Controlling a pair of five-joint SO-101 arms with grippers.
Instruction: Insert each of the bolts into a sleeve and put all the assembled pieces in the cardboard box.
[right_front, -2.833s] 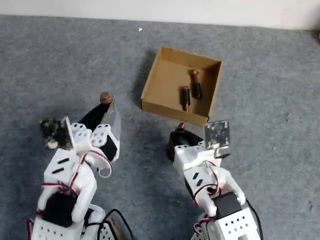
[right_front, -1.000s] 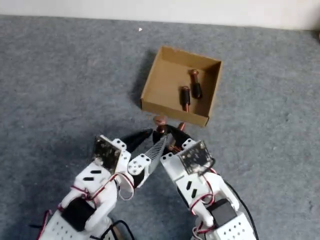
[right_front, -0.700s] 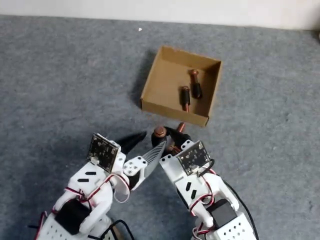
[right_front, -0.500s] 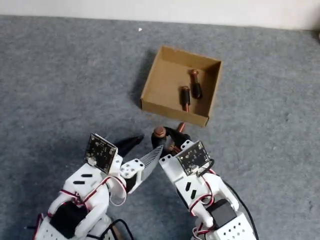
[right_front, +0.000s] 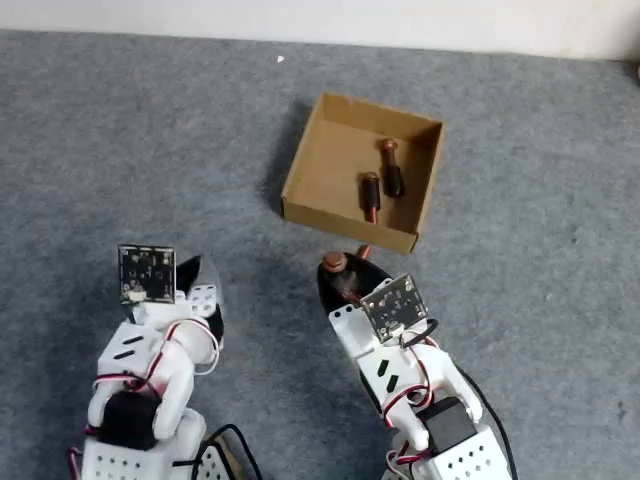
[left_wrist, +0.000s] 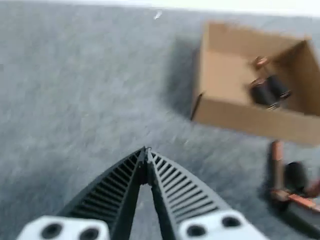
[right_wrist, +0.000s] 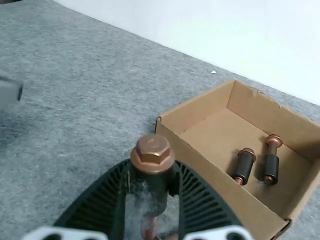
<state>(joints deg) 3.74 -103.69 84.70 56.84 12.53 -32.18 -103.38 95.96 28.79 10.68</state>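
- Now the right gripper (right_wrist: 150, 175) clenches a bolt (right_wrist: 152, 151) upright beside the box (right_front: 345, 226), likely ready for dropping in.
- Meanwhile the left gripper (left_wrist: 146, 162) is clenched empty, well apart.

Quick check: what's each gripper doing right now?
Left gripper: closed, holding nothing.
Right gripper: closed on a bolt, head up.

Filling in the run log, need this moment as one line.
left gripper: shut, empty | right gripper: shut on bolt, just outside cardboard box | in box: two assembled pieces
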